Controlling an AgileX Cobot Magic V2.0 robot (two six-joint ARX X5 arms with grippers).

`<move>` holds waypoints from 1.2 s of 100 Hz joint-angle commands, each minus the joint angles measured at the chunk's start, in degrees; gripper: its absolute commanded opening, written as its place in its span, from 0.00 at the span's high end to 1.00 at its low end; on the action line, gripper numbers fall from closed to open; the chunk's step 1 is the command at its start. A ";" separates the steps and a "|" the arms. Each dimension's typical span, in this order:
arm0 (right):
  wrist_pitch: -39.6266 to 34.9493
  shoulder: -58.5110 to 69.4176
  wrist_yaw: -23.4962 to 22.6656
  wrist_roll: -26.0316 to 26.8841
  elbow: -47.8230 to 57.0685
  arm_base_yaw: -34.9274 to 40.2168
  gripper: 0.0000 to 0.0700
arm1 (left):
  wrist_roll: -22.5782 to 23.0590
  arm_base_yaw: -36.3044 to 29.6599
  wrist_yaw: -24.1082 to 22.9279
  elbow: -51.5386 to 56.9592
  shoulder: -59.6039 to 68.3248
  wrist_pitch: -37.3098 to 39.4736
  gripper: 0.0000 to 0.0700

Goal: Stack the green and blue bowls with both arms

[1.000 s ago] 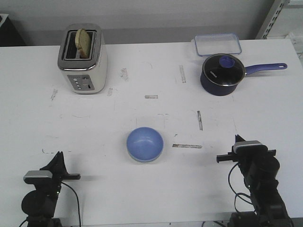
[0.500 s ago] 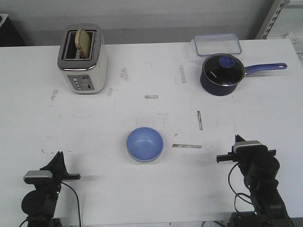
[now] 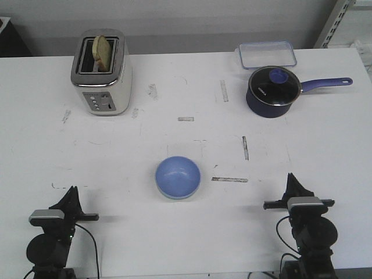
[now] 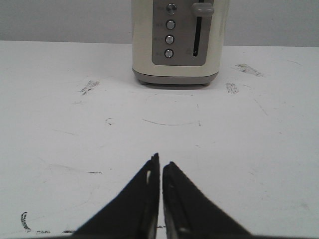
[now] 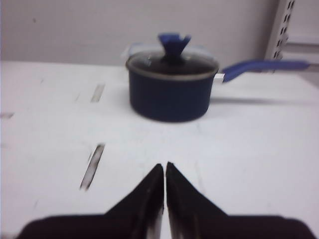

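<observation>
The light blue bowl [image 3: 178, 176] sits open side up on the white table [image 3: 186, 145], near the middle and between the two arms. A thin pale edge shows under its near rim; no separate green bowl is in view, and I cannot tell whether that edge belongs to it. My left gripper [image 3: 72, 190] rests low at the near left, shut and empty; it also shows in the left wrist view [image 4: 160, 159]. My right gripper [image 3: 290, 177] rests low at the near right, shut and empty; it also shows in the right wrist view [image 5: 165, 164]. Both are well apart from the bowl.
A cream toaster [image 3: 102, 72] with a slice of bread stands at the far left, straight ahead of the left gripper [image 4: 177, 40]. A dark blue lidded saucepan [image 3: 273, 91] with a long handle stands at the far right [image 5: 172, 92]. A clear container [image 3: 266, 54] lies behind it.
The right arm has drawn back toward the table's near edge and sits lower. The left arm and the blue bowl have not moved.
</observation>
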 commanded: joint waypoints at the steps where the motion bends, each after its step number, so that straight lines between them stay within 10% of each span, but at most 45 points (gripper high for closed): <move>1: 0.98 -3.58 -0.63 1.51 -2.54 -0.04 1.00 | 0.50 0.00 -0.04 -1.22 -0.11 0.90 1.00; 120: 0.59 -9.79 -0.68 3.04 -6.29 -0.04 1.00 | 0.50 0.00 -0.04 -1.20 -0.04 0.90 1.00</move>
